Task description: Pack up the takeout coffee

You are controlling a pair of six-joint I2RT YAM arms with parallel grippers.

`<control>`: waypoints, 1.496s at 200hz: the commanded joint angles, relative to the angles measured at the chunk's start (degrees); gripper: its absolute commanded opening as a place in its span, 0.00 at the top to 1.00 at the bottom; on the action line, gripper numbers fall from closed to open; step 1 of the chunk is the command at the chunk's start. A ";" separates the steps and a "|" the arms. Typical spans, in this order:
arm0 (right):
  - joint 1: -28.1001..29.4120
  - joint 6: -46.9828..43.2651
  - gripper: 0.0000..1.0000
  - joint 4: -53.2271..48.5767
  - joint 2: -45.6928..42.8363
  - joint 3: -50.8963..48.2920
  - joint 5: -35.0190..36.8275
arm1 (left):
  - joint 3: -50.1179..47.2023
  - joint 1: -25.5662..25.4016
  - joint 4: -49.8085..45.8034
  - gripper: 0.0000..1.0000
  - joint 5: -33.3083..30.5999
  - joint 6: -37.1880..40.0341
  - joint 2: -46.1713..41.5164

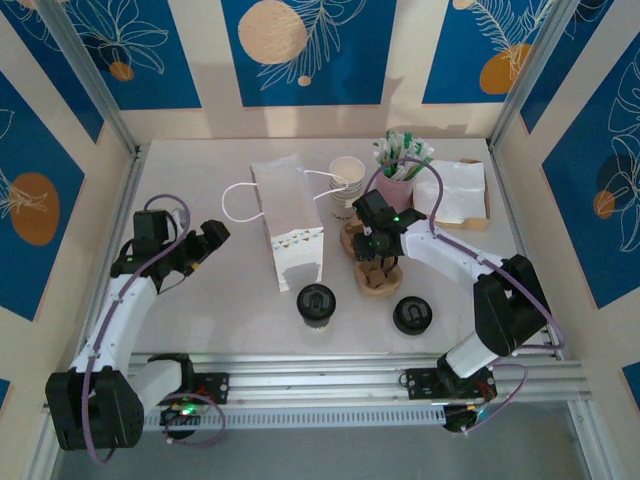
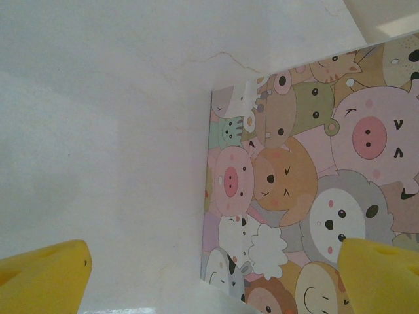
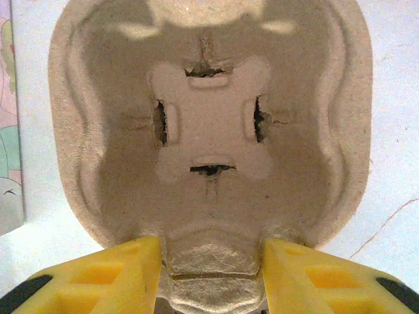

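Observation:
The takeout coffee (image 1: 316,303), a small pale cup under a round black lid, stands on the table in front of the gift bag (image 1: 290,225). The bag's cartoon-animal side (image 2: 314,183) shows in the left wrist view. My left gripper (image 1: 200,245) hangs open to the left of the bag, its yellow fingers (image 2: 46,275) wide apart around nothing (image 2: 213,275). My right gripper (image 1: 375,240) is shut on the middle ridge of a brown pulp cup carrier (image 3: 209,131), which lies right of the bag (image 1: 375,265). One yellow finger (image 3: 118,275) presses each side of the ridge (image 3: 211,261).
A loose flat black lid (image 1: 412,315) lies right of the coffee. Behind the carrier stand lidless cream cups (image 1: 346,180) and a pink cup of green-wrapped sticks (image 1: 400,165). White napkins (image 1: 460,190) sit at the back right. Walls close in the table on three sides.

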 commanded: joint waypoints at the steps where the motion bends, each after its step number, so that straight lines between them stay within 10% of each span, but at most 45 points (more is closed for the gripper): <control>1: -0.37 -0.99 0.55 -0.93 0.91 1.49 -0.38 | 0.64 0.48 0.22 0.03 1.54 1.22 -0.75; 194: -0.57 4.28 0.65 -9.83 -8.28 4.30 -0.16 | 0.55 0.48 0.31 0.03 1.55 0.91 -0.75; 299: -0.71 6.41 0.66 -25.32 -18.46 11.78 11.47 | 0.46 0.35 0.44 0.03 1.69 0.77 -1.01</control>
